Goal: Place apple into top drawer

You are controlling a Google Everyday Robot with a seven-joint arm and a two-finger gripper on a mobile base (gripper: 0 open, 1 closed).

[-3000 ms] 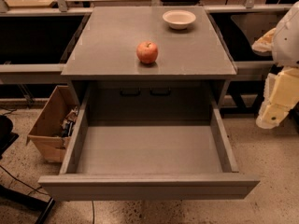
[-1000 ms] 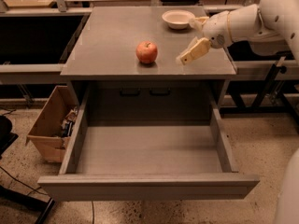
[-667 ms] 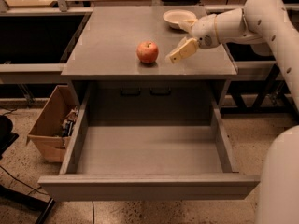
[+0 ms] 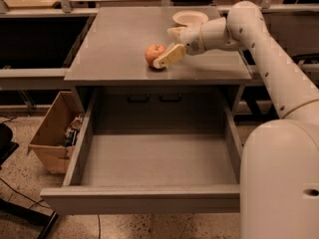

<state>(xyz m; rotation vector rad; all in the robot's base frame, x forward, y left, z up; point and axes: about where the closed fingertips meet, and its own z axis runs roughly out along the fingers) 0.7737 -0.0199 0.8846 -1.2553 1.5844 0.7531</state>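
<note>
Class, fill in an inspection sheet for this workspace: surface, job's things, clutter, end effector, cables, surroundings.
Surface: grey cabinet top, flat, carrying two objects.
Job's things: apple near the middle of the cabinet top; top drawer pulled out, nothing in it.
Clutter: white bowl at the back of the top.
End effector: end effector open, at the apple's right side, not closed on it.
Cables: thin dark cable on the floor, lower left.
Surroundings: cardboard box left of the cabinet.

The gripper sat beside the apple on the cabinet top, fingers spread, perhaps touching it. The top drawer stood open.
</note>
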